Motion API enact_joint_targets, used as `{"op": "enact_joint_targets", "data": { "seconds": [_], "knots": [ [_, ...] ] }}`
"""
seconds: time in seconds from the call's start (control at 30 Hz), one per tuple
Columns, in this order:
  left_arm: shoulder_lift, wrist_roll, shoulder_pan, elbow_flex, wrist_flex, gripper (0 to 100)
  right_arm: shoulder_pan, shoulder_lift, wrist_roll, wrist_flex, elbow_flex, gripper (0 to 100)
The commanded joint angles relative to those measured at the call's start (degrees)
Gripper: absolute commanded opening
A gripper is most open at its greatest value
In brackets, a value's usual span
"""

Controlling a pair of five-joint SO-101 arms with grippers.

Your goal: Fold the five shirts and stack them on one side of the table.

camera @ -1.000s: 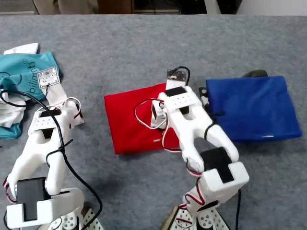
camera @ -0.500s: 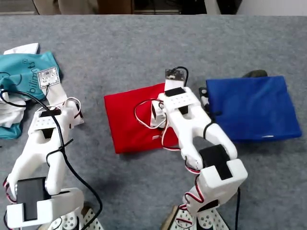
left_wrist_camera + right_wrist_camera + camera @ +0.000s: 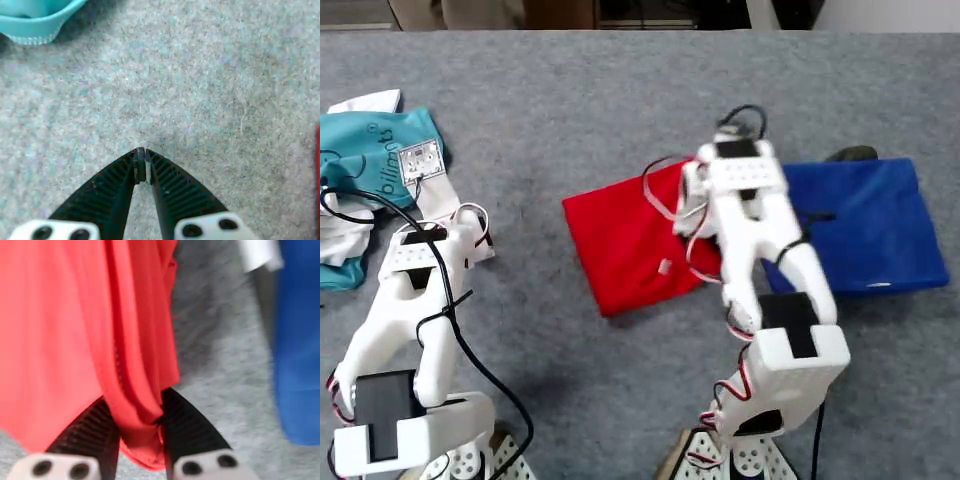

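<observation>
A folded red shirt (image 3: 632, 245) lies mid-table, its right edge lifted. My right gripper (image 3: 140, 425) is shut on that edge of the red shirt (image 3: 65, 340); in the high view the right arm (image 3: 745, 215) stands over it. A folded blue shirt (image 3: 855, 225) lies flat at the right and shows at the side of the right wrist view as the blue shirt (image 3: 297, 340). A teal shirt (image 3: 365, 160) and white cloth (image 3: 345, 235) lie bunched at the far left. My left gripper (image 3: 140, 167) is shut on nothing, over bare carpet beside the teal shirt (image 3: 35, 17).
Grey carpet (image 3: 580, 110) covers the table. Cables loop around both arms. A dark object (image 3: 850, 154) peeks out behind the blue shirt. A white tag (image 3: 257, 252) lies near the blue shirt's edge. Open carpet spans the back and centre-left.
My right arm swung right toward the blue shirt, dragging the red shirt with it; the shirt slid right and rotated. The left arm stayed still.
</observation>
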Motion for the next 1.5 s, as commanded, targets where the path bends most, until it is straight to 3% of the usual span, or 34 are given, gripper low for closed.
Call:
{"op": "enact_joint_targets", "data": {
  "seconds": [0.0,0.43,0.7,1.0,1.07,1.27,1.47],
  "knots": [
    [-0.22,-0.18,-0.62,-2.55,0.18,2,5.67,-4.97,3.96,4.75,-10.15,0.4],
    [-0.31,-0.18,-0.62,-2.46,0.26,2,26.68,-4.62,18.02,18.37,-34.77,0.4],
    [-0.48,-0.18,-0.62,-2.29,0.26,2,38.64,-4.53,23.47,18.73,-35.82,0.5],
    [-0.48,-0.18,-0.62,-2.2,0.26,2,43.91,1.45,28.4,16.97,-35.82,1.3],
    [-0.48,-0.18,-0.7,-2.2,0.26,2,44.26,3.03,28.4,17.49,-36.09,8.0],
    [-0.48,-2.29,-0.7,-2.11,0.35,2,44.44,1.71,29.8,18.73,-36.35,44.0],
    [-0.48,-2.29,-0.7,-2.11,0.35,2,44.53,-5.93,29.63,18.81,-36.26,38.8]
  ]
}}
